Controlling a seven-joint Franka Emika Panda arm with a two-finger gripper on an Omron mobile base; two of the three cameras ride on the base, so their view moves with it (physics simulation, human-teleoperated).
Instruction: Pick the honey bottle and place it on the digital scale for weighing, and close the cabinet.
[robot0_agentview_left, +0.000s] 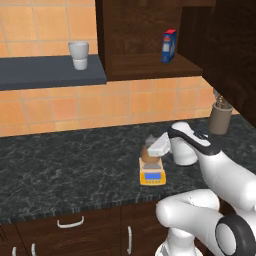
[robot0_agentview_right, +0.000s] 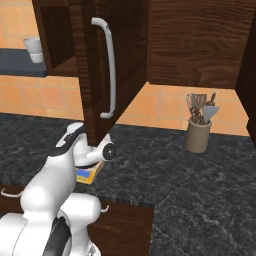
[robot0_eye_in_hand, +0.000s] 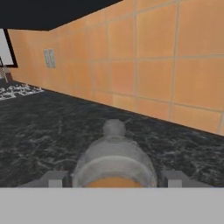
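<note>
The gripper holds the honey bottle between its fingers, probably resting on the digital scale on the near counter. The cabinet door stands open.

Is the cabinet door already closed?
No, the cabinet door stands open toward the robot, and the blue and red box shows on the shelf inside.
</note>
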